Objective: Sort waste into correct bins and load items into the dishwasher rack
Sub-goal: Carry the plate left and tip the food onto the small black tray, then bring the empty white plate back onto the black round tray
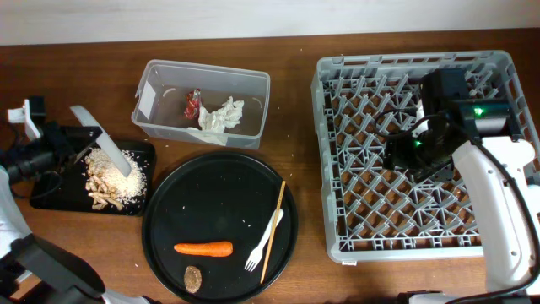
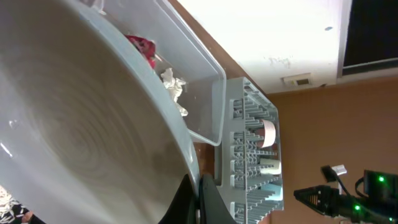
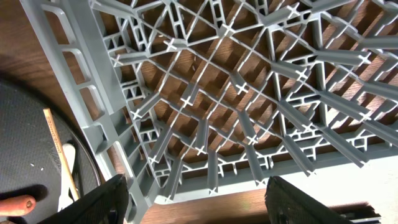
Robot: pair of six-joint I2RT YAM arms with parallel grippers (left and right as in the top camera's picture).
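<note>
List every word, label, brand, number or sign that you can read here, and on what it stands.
None can be read.
The small red wrapper in the clear tub may carry print, but it is too small to tell.
The white patch on the tub's wall is too blurred to read.

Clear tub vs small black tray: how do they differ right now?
The clear tub is see-through with tall walls; the black tray is opaque and shallow. The tub holds a red wrapper and white tissue; the tray holds rice-like scraps, with a white plate tilted over it. Both are rectangular.
</note>
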